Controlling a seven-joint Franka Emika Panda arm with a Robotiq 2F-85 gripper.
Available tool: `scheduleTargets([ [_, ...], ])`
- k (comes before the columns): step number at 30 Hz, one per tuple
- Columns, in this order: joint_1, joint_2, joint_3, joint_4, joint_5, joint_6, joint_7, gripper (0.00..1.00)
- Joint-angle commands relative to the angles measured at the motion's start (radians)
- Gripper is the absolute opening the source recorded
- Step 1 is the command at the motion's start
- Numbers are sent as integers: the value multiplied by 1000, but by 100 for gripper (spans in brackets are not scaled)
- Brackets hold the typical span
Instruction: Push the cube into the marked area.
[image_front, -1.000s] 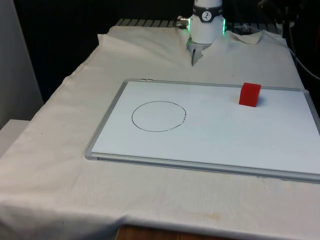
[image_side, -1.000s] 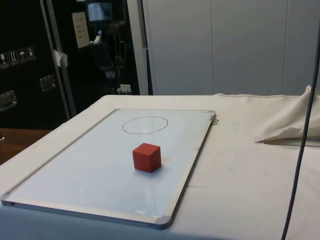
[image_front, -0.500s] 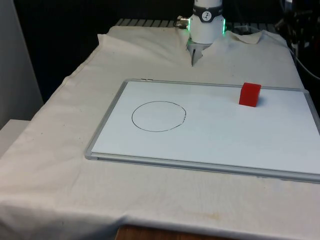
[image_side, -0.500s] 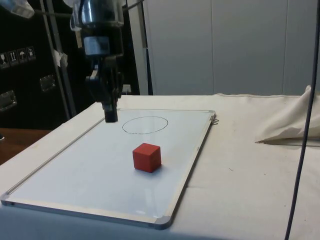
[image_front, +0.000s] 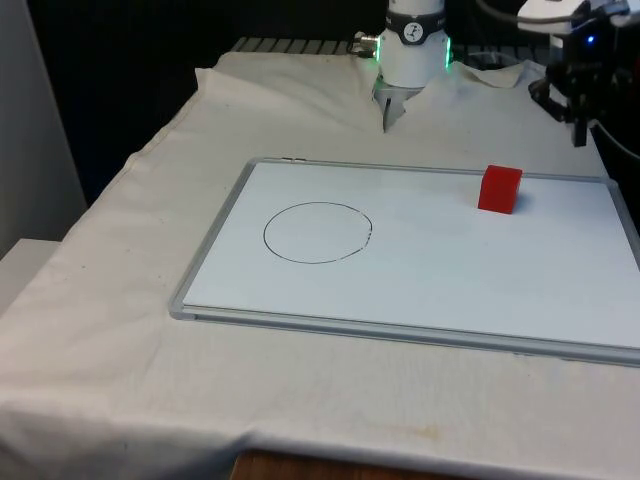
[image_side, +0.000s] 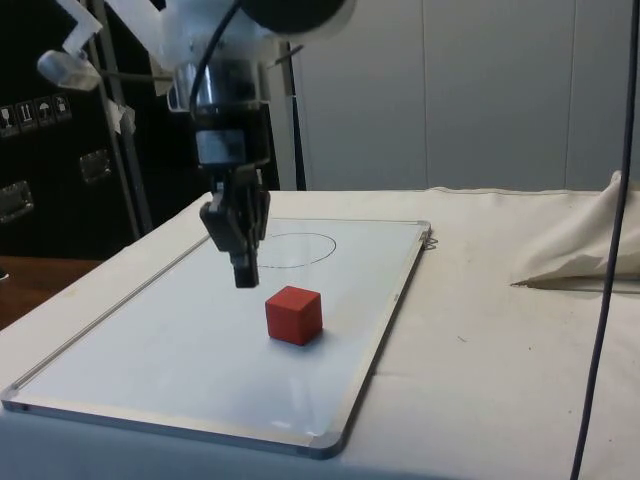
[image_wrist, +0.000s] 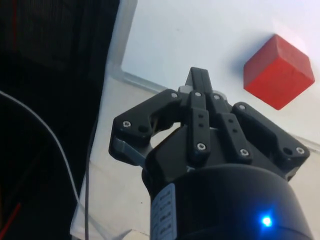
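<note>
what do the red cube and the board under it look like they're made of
Red cube: probably painted wood or matte plastic; its faces are uniformly red, without glare. Board: apparently a whiteboard, with a smooth, slightly glossy white surface, a grey metal-looking frame and a pen-drawn circle.

The red cube (image_front: 499, 189) sits flat on the whiteboard (image_front: 420, 290), close to its far edge toward the front view's right. The marked area, a thin black hand-drawn circle (image_front: 318, 232), lies well apart on the board's left part, with nothing inside it.
</note>
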Motion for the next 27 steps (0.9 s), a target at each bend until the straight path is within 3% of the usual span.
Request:
scheduleTargets([
  [1,-1,8,0,-8,5,22,-5,0],
  [5,0,21,-2,-14,1,29,-4,0],
  [13,-4,72,8,-47,15,112,-20,0],
  [14,0,65,1,-42,2,91,-8,0],
  [16,-4,85,5,-53,11,128,-25,0],
  [27,1,142,-29,-62,-14,156,-51,0],
])
